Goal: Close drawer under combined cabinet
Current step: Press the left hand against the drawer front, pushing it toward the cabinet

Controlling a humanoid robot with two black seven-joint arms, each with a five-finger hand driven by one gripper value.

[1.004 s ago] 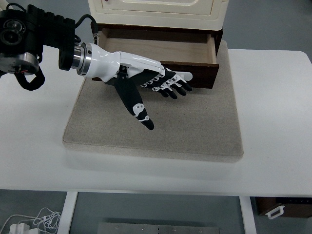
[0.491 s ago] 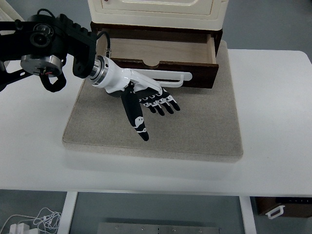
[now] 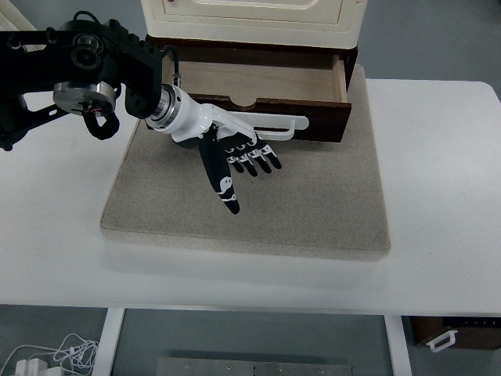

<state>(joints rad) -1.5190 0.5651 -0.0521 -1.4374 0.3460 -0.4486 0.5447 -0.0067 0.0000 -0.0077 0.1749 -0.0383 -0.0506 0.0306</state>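
**A:** Start with the dark brown wooden drawer (image 3: 266, 86) with the pale wood floor. It stands pulled out from under the cream-coloured cabinet (image 3: 250, 19), at the far edge of the grey felt mat (image 3: 258, 196) that covers the middle of the white worktop (image 3: 438, 180). What will it feel like to you?

**B:** Rigid and light, I'd judge: it looks empty, and wood on a slide should move with a steady shove. Nothing fragile there. The cabinet itself may creep back on the mat if you push hard, so go evenly.

**A:** Where should you take it?

**B:** You don't need a grip. Press on the dark front panel (image 3: 270, 121), near its middle, just below the scooped notch in the top edge. Pushing at one end could make it bind.

**A:** And the hand?

**B:** Your left hand (image 3: 235, 157) comes in from the worktop's left edge on the black arm (image 3: 86, 70), wrist towards the mat's far left corner. It holds nothing. The fingers (image 3: 254, 160) are loosely extended and fanned over the mat, the thumb pointing towards the near edge. The white bar stretched along the front panel is the drawer's handle; I can't tell for certain whether the hand touches it. Your right hand isn't in view.
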